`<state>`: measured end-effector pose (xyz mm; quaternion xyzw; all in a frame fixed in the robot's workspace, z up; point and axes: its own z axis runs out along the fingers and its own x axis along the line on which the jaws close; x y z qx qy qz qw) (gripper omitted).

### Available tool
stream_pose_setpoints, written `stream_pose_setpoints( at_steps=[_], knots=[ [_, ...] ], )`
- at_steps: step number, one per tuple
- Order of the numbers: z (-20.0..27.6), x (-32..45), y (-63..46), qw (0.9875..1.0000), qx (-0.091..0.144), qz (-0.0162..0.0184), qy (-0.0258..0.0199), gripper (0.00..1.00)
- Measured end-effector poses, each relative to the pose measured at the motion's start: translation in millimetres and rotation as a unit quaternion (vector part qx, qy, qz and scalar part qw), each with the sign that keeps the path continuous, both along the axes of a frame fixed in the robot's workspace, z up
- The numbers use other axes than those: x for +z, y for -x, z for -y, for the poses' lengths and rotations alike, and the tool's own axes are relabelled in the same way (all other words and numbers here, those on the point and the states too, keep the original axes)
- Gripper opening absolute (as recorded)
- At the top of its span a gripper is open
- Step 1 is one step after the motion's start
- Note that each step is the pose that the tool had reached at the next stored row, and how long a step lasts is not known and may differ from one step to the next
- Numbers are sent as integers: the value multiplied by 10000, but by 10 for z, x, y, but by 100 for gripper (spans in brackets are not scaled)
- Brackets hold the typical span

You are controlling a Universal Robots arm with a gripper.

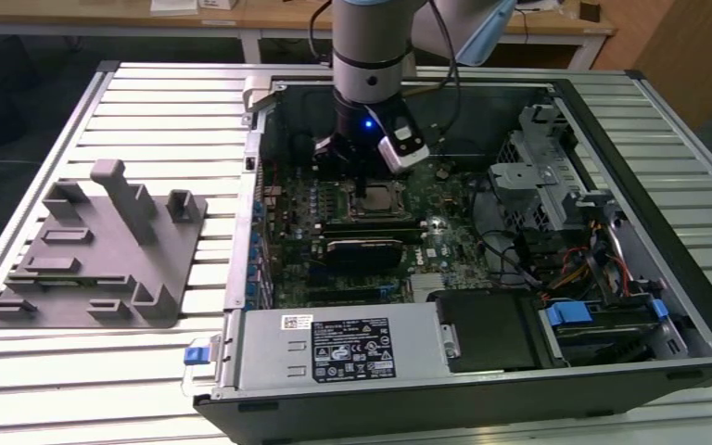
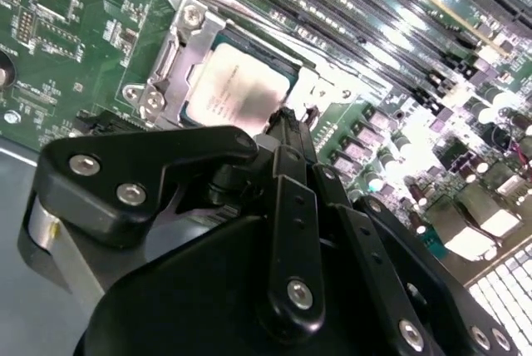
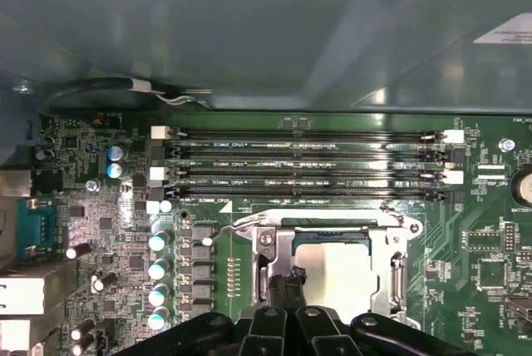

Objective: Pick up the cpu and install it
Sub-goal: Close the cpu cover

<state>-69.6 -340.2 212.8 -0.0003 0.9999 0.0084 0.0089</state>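
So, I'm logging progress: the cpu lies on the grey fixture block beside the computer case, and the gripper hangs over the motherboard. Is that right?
Not quite. The cpu lies in the socket on the motherboard, not on the grey fixture block, as the second wrist view shows. The gripper does hang over the motherboard, just above that socket.

The grey tubular robot arm (image 1: 369,37) stood vertical, its wrist (image 1: 369,102) lit by a small blue light. The black metal gripper (image 1: 362,179) (image 2: 291,119) (image 3: 287,277) pointed down at one edge of the silvery square cpu (image 2: 237,81), its slim fingers (image 2: 297,138) drawn together.
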Motion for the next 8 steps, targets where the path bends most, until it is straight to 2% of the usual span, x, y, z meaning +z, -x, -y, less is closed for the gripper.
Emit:
stream_pose_setpoints(
  at_steps=[8],
  knots=[
    [0, 0, -216, 10000, 0, 0, 0, 11]
  ],
)
